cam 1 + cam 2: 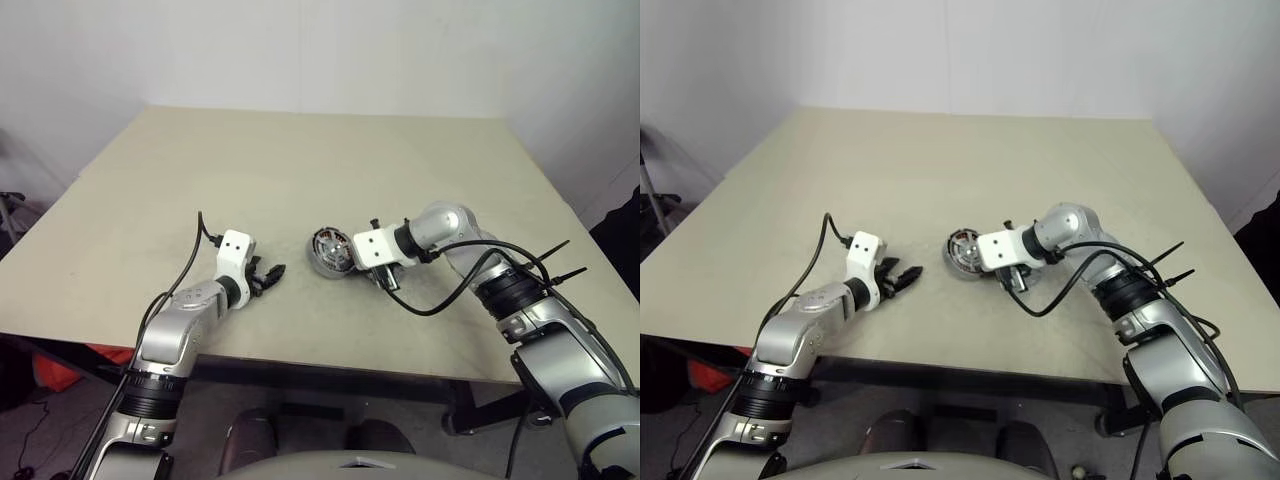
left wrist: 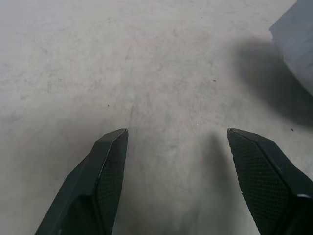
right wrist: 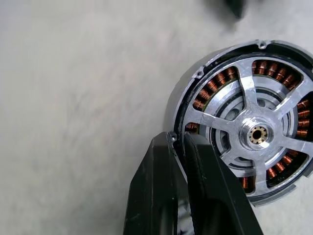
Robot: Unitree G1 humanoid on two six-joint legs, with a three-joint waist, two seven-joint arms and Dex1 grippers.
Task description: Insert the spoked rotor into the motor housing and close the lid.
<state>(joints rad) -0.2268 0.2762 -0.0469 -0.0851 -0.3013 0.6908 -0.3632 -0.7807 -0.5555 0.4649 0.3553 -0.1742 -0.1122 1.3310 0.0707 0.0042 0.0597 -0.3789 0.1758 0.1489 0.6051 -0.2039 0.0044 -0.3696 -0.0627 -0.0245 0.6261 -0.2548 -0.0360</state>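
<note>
Motor housing (image 3: 244, 122) sits mid-table (image 1: 300, 160), spoked rotor (image 3: 257, 133) already seated inside. My right gripper (image 3: 178, 139) pinches the housing's rim wall; left gripper (image 2: 176, 142) is spread, empty, well apart. I judge it heavy, rigid, slick metal; grip the rim, avoid the windings.

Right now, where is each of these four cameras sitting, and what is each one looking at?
Left and right eye views: on the head, looking down over both arms at the table and motor housing.
Left wrist view: on the left wrist, facing bare tabletop between its open fingers.
Right wrist view: on the right wrist, facing the motor housing with the spoked rotor inside; its fingers pinch the housing wall.
Shared: head and right wrist views show the housing.
</note>
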